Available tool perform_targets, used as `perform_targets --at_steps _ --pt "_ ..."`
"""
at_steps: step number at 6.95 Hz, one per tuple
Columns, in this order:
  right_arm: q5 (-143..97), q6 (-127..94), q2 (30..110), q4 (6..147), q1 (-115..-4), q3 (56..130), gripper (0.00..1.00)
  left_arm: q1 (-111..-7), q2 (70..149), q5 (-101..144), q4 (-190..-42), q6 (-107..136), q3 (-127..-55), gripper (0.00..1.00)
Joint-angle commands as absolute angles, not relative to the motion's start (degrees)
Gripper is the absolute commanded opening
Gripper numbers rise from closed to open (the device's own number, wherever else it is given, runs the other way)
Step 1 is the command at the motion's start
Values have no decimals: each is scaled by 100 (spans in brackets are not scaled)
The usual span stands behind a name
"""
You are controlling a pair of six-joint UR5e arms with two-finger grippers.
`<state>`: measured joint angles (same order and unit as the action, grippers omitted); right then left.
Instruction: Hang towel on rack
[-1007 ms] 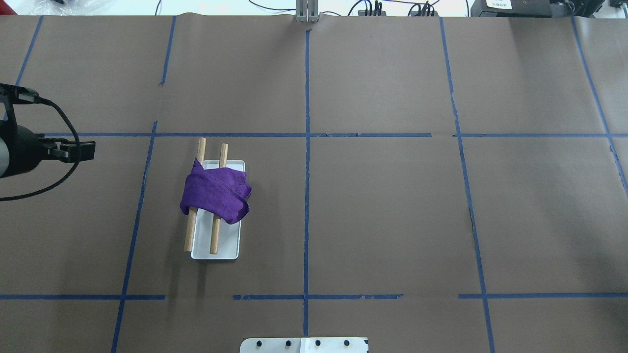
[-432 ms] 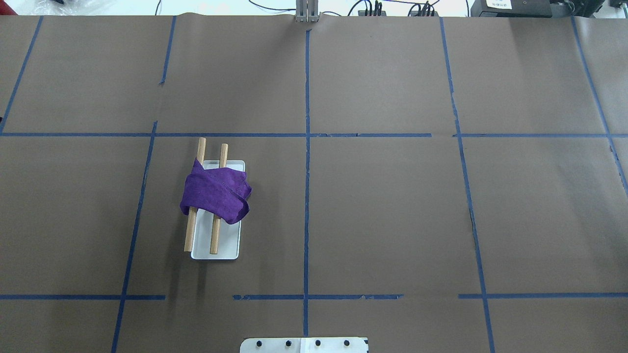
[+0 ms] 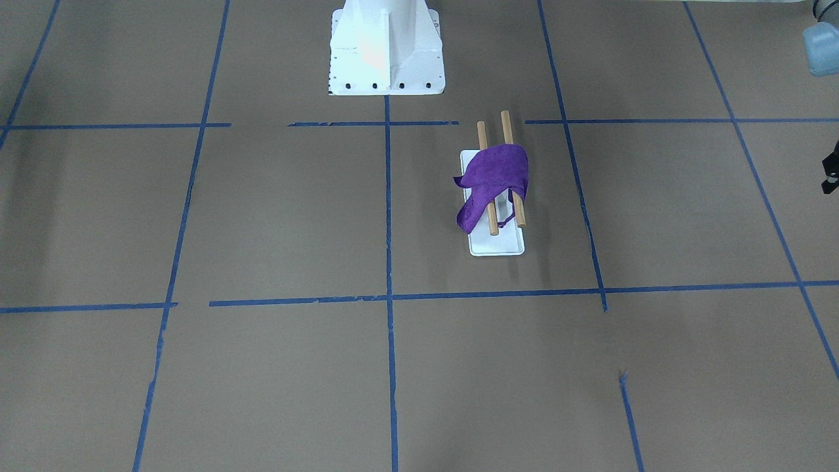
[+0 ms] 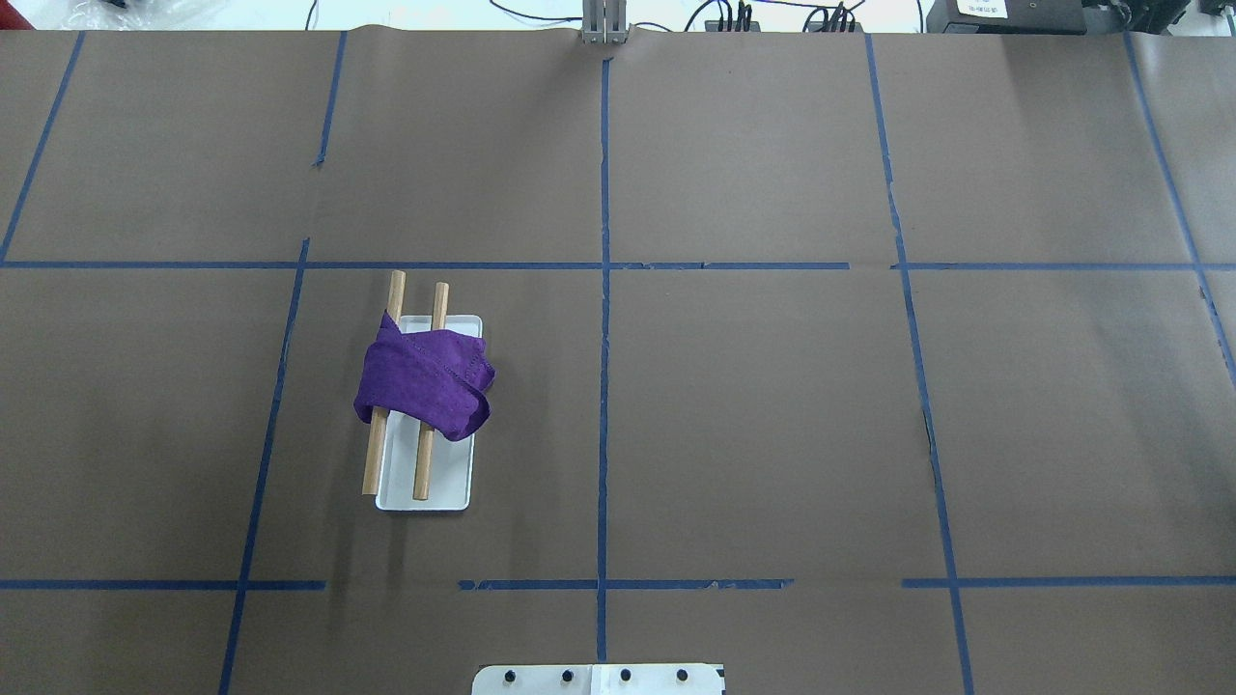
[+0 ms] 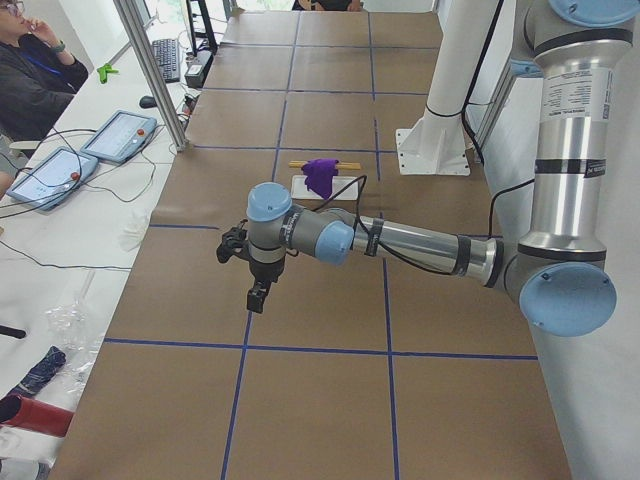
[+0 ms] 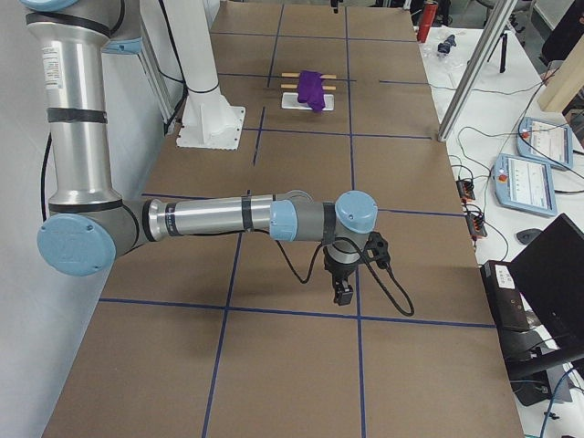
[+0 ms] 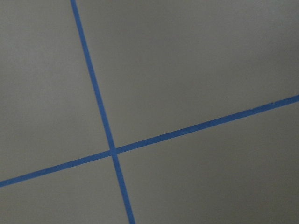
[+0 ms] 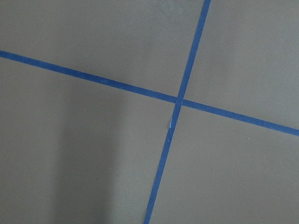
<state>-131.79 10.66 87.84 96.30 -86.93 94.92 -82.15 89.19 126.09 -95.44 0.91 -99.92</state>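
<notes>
A purple towel point(image 4: 425, 381) lies draped across both brown wooden rods point(image 4: 370, 463) of the rack, whose white base point(image 4: 446, 487) sits left of the table's middle. One towel end hangs off the side toward the centre point(image 3: 468, 219). The towel and rack also show in the front view point(image 3: 498, 246) and far off in the side views point(image 5: 321, 175) point(image 6: 310, 87). My left gripper point(image 5: 256, 300) hangs over the table's left end, far from the rack. My right gripper point(image 6: 344, 294) hangs over the right end. I cannot tell whether either is open or shut. Both wrist views show only brown paper and blue tape.
The white bolted robot pedestal point(image 3: 385, 52) stands at the near middle edge. Blue tape lines point(image 4: 604, 386) divide the brown paper cover. A person point(image 5: 30, 70), tablets point(image 5: 118, 135) and cables sit beyond the table's far edge. A metal post point(image 6: 470, 68) stands there too.
My left gripper, seen at the left edge of the overhead view a second ago, has moved out of that view to the left. The towel and rack have not moved.
</notes>
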Motion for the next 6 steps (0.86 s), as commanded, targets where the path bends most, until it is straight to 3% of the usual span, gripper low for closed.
perform_targets --at_steps 1,3,6 --pt "-13532 627 8841 9633 -8745 9448 100 -8595 8912 12691 -8765 -352 -9914 100" --pt "-13685 624 8859 9633 -8798 9317 100 -8692 8859 13576 -8754 -343 -9380 100" --pt "-13693 624 8842 9633 -8824 9229 100 -8885 8851 13570 -8745 -124 -9395 100"
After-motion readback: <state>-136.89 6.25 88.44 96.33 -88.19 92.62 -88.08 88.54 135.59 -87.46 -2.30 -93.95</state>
